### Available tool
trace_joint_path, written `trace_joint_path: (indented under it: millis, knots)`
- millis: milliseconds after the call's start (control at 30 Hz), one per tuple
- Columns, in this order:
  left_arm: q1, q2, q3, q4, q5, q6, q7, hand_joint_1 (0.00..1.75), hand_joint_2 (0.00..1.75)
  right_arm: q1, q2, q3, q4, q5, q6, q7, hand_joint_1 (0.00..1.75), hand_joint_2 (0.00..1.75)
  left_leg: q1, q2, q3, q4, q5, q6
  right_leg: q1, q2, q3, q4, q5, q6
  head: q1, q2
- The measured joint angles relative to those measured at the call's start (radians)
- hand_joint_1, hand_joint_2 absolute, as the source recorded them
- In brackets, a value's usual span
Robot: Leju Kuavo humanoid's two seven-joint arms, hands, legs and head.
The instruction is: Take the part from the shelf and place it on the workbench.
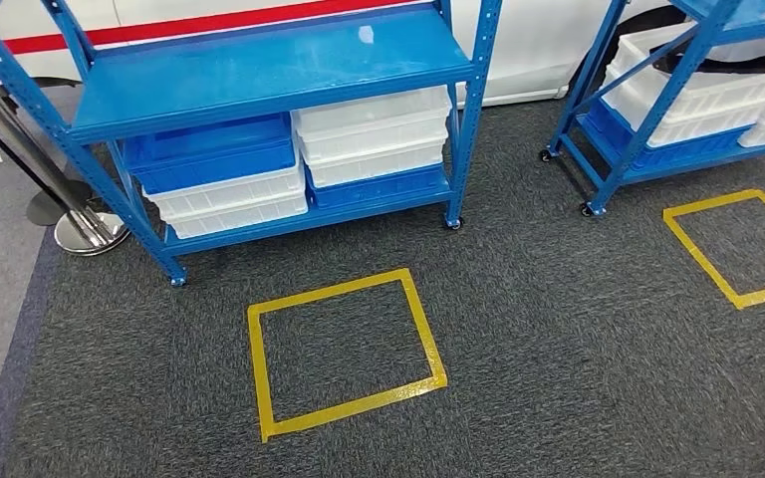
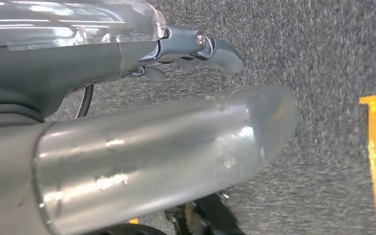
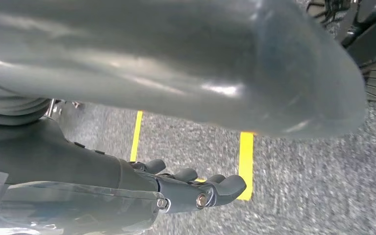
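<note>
A blue metal shelf [image 1: 259, 75] on castors stands ahead of me. Its top board is bare, and its lower level holds stacked bins: a blue bin [image 1: 209, 149] over white ones on the left, white bins [image 1: 374, 134] over a blue one on the right. I cannot make out a part inside any bin. My left hand [image 2: 152, 142] hangs over the dark carpet, its thumb apart from its fingers [image 2: 196, 46], holding nothing. My right hand [image 3: 176, 73] hangs the same way, its dark fingers [image 3: 200, 191] loosely extended and holding nothing.
A yellow tape square [image 1: 329, 292] marks the carpet in front of the shelf. A second blue shelf [image 1: 687, 90] with white and blue bins stands at the right, with another tape square [image 1: 702, 261] before it. A chrome stanchion base [image 1: 90, 231] sits at the left.
</note>
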Motion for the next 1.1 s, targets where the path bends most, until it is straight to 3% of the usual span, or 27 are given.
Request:
trace_joint_path:
  millis: [67, 133, 167, 233, 300, 333, 367, 400, 433, 500, 567, 667, 733, 767, 867, 900, 933, 1033, 1100]
  knots:
    - [0.000, 0.000, 0.000, 0.000, 0.001, -0.002, -0.013, 0.00, 0.00, -0.004, 0.000, -0.005, 0.000, -0.006, -0.005, 0.001, 0.00, 0.00, -0.009, 0.014, 0.051, -0.095, 0.024, 0.014, 0.003, -0.012, 0.001, 0.002, -0.003, 0.008, 0.000, 0.000]
    - [0.004, 0.001, 0.000, -0.001, 0.002, -0.004, -0.021, 0.00, 0.00, -0.011, 0.000, -0.010, 0.000, -0.011, -0.010, 0.000, 0.00, 0.00, -0.015, 0.015, 0.056, -0.113, 0.024, 0.023, 0.002, -0.020, 0.002, 0.001, -0.002, 0.019, 0.000, 0.000]
    - [0.007, 0.001, 0.000, -0.001, 0.002, -0.004, -0.023, 0.00, 0.00, -0.014, 0.000, -0.011, 0.000, -0.012, -0.011, 0.000, 0.00, 0.00, -0.013, 0.013, 0.058, -0.119, 0.027, 0.028, 0.001, -0.017, 0.005, 0.000, -0.002, 0.025, 0.000, 0.000]
    - [0.008, -0.001, 0.000, -0.001, 0.002, -0.006, -0.025, 0.00, 0.00, -0.014, 0.000, -0.014, 0.000, -0.012, -0.011, 0.001, 0.00, 0.00, -0.007, 0.007, 0.067, -0.134, 0.035, 0.039, -0.001, 0.017, -0.003, 0.025, -0.020, 0.036, 0.000, 0.000]
    - [0.003, -0.002, 0.000, -0.001, 0.002, -0.008, -0.027, 0.00, 0.00, -0.010, 0.005, -0.017, 0.000, -0.012, -0.012, 0.001, 0.00, 0.00, -0.004, 0.002, 0.071, -0.140, 0.039, 0.046, -0.004, 0.060, -0.053, 0.124, -0.072, 0.042, 0.000, 0.000]
    - [0.001, -0.002, 0.000, -0.001, 0.002, -0.009, -0.027, 0.00, 0.00, -0.007, 0.009, -0.018, 0.000, -0.012, -0.013, 0.001, 0.00, 0.00, -0.005, -0.001, 0.071, -0.140, 0.039, 0.048, -0.004, 0.069, -0.089, 0.188, -0.098, 0.043, 0.000, 0.000]
    - [0.001, -0.002, 0.000, -0.001, 0.002, -0.009, -0.027, 0.00, 0.00, -0.005, 0.014, -0.019, 0.000, -0.012, -0.013, 0.001, 0.00, 0.00, -0.005, -0.005, 0.072, -0.140, 0.038, 0.048, -0.005, 0.072, -0.119, 0.238, -0.110, 0.044, 0.000, 0.000]
    - [0.001, -0.002, 0.000, -0.001, 0.002, -0.010, -0.027, 0.00, 0.00, -0.004, 0.018, -0.019, 0.000, -0.012, -0.014, 0.001, 0.00, 0.00, -0.005, -0.008, 0.074, -0.140, 0.036, 0.047, -0.006, 0.073, -0.134, 0.257, -0.103, 0.045, 0.000, 0.000]
    - [0.001, -0.002, 0.000, -0.001, 0.002, -0.010, -0.027, 0.00, 0.00, -0.003, 0.022, -0.020, 0.000, -0.012, -0.015, 0.001, 0.00, 0.00, -0.005, -0.013, 0.077, -0.139, 0.033, 0.045, -0.008, 0.073, -0.131, 0.239, -0.076, 0.046, 0.000, 0.000]
    - [0.001, -0.003, 0.000, -0.001, 0.001, -0.013, -0.027, 0.00, 0.00, 0.000, 0.024, -0.020, 0.000, -0.011, -0.014, 0.001, 0.00, 0.00, -0.003, -0.021, 0.084, -0.136, 0.025, 0.037, -0.014, 0.076, -0.084, 0.124, -0.002, 0.046, 0.000, 0.000]
    - [-0.001, -0.003, -0.001, -0.001, 0.000, -0.017, -0.027, 0.00, 0.00, 0.001, 0.024, -0.020, 0.000, -0.007, -0.012, 0.001, 0.00, 0.00, -0.006, -0.032, 0.084, -0.128, 0.014, 0.023, -0.015, 0.085, -0.043, 0.032, 0.029, 0.043, 0.000, 0.000]
    - [-0.007, -0.004, -0.001, -0.001, -0.004, -0.018, -0.027, 0.00, 0.00, 0.002, 0.024, -0.020, 0.000, 0.002, -0.010, 0.002, 0.00, 0.00, -0.005, -0.043, 0.084, -0.127, 0.008, 0.005, -0.011, 0.082, -0.032, 0.013, 0.020, 0.025, 0.000, 0.000]
    - [-0.006, -0.005, -0.002, -0.001, -0.006, -0.019, -0.027, 0.00, 0.00, 0.002, 0.022, -0.021, 0.000, 0.001, -0.012, 0.004, 0.00, 0.00, -0.003, -0.035, 0.076, -0.099, -0.010, -0.004, -0.010, 0.073, -0.026, 0.009, 0.017, 0.011, 0.000, 0.000]
    - [-0.005, -0.005, -0.002, -0.001, -0.007, -0.019, -0.027, 0.00, 0.00, 0.001, 0.020, -0.022, 0.000, -0.002, -0.014, 0.005, 0.00, 0.00, -0.002, -0.028, 0.057, -0.057, -0.032, -0.007, -0.011, 0.070, -0.023, 0.007, 0.016, 0.005, 0.000, 0.000]
    - [-0.004, -0.005, -0.003, -0.001, -0.008, -0.019, -0.027, 0.00, 0.00, 0.002, 0.008, -0.030, 0.000, -0.011, -0.016, 0.005, 0.00, 0.00, -0.002, -0.019, -0.050, 0.132, -0.101, -0.011, -0.004, 0.063, -0.016, 0.007, 0.007, -0.007, 0.000, 0.000]
    - [-0.002, -0.005, -0.003, -0.001, -0.008, -0.019, -0.027, 0.00, 0.00, 0.002, 0.005, -0.032, 0.000, -0.012, -0.016, 0.005, 0.00, 0.00, -0.003, -0.019, -0.073, 0.163, -0.098, -0.009, -0.001, 0.062, -0.011, 0.007, 0.003, -0.009, 0.000, 0.000]
    - [0.000, -0.005, -0.003, -0.001, -0.009, -0.019, -0.027, 0.00, 0.00, 0.002, 0.002, -0.033, 0.000, -0.012, -0.016, 0.004, 0.00, 0.00, -0.004, -0.018, -0.078, 0.156, -0.075, -0.005, 0.002, 0.062, -0.005, 0.007, -0.002, -0.009, 0.000, 0.000]
    - [0.002, -0.004, -0.004, -0.001, -0.009, -0.019, -0.027, 0.00, 0.00, 0.002, 0.001, -0.035, 0.001, -0.012, -0.015, 0.004, 0.00, 0.00, -0.017, -0.011, -0.019, -0.011, 0.037, 0.025, 0.009, 0.060, 0.018, 0.007, -0.018, -0.007, 0.000, 0.000]
    - [0.001, -0.003, -0.004, -0.001, -0.009, -0.018, -0.027, 0.00, 0.00, 0.002, 0.000, -0.035, 0.002, -0.012, -0.015, 0.004, 0.00, 0.00, -0.026, -0.003, 0.011, -0.083, 0.057, 0.041, 0.011, 0.059, 0.023, 0.007, -0.025, -0.003, 0.000, 0.000]
